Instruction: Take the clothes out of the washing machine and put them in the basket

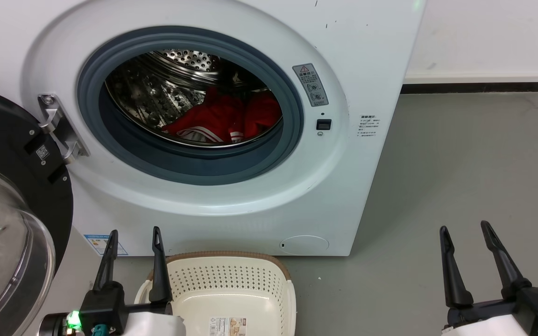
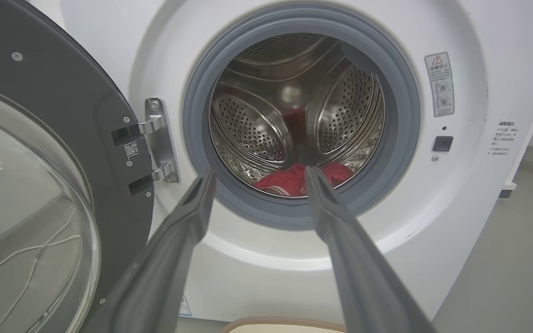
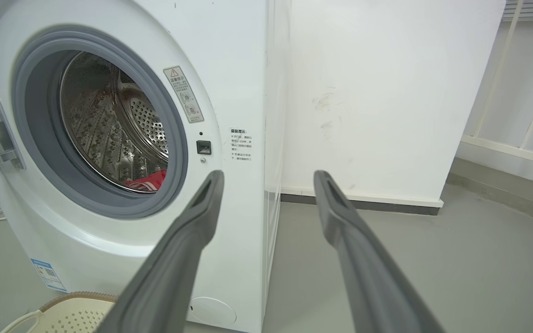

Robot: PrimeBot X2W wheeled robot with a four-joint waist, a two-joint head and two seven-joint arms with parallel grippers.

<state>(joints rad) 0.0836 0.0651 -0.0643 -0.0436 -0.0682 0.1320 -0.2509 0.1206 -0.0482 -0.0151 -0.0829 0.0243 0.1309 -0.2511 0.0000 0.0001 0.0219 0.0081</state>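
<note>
The white washing machine (image 1: 353, 56) stands ahead with its door swung open to the left. Red clothes (image 1: 224, 119), one with white striped trim, lie at the bottom of the steel drum; they also show as red clothes (image 2: 294, 180) and red clothes (image 3: 148, 181) in the wrist views. The cream basket (image 1: 231, 263) with a brown rim sits on the floor right below the porthole, empty. My left gripper (image 1: 134, 233) hovers open over the basket's left edge. My right gripper (image 1: 465, 228) is open off to the right, over bare floor. Both hold nothing.
The open door (image 1: 12, 196), black-framed with bulging glass, juts out at the left beside my left arm. Grey floor (image 1: 460, 163) stretches to the right of the machine, up to a white wall (image 1: 484, 37) with a dark skirting strip.
</note>
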